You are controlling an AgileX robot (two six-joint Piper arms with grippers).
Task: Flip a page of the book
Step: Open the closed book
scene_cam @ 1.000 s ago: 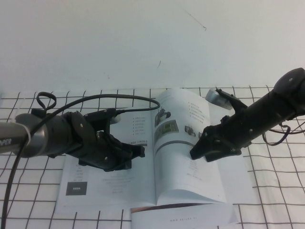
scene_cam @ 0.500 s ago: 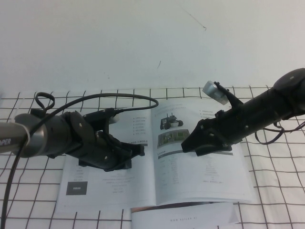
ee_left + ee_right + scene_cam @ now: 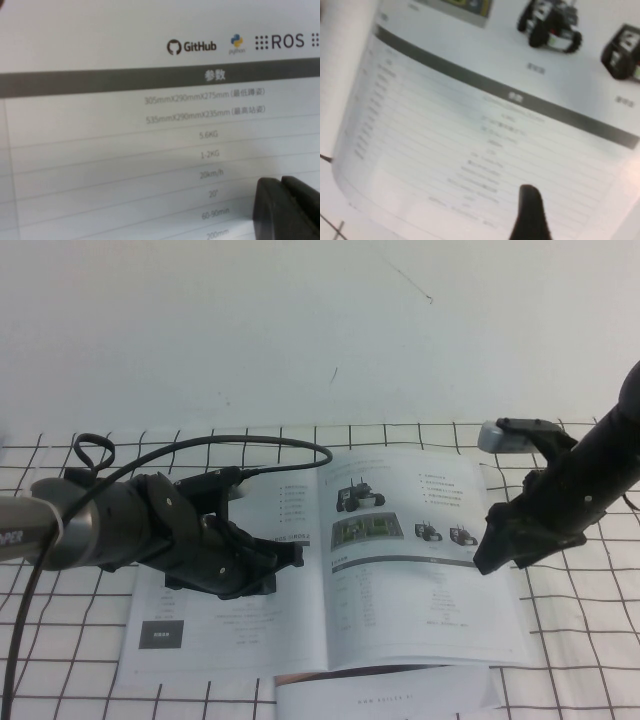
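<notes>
From the raised camera, the book [image 3: 300, 640] lies open and flat on a white table [image 3: 580, 640] marked with a black grid. Its right-hand sheet, the page [image 3: 420, 580], lies flat with its printed side up, showing black wheeled-robot photos, a green picture and a grey-barred table. The left gripper [image 3: 285, 558] sits low over the left-hand sheet, just beside the book's central fold; how far its jaws are parted cannot be told from here. The right gripper [image 3: 487, 558] hangs at the page's outer right edge, its dark arm rising toward the upper right; its opening cannot be told here either, and nothing is seen in its grasp. A white strip [image 3: 385, 698] with small grey lettering lies just below the book's near edge. In the left wrist view, the camera is very close to a printed specification table [image 3: 150, 130] under a dark grey bar, with logos above; two dark fingertips [image 3: 285, 205] show pressed together over the paper. In the right wrist view, the page [image 3: 485, 130] fills the frame, curving down at one edge, with robot photos beyond the grey bar; a single dark fingertip [image 3: 530, 212] shows over the print.
</notes>
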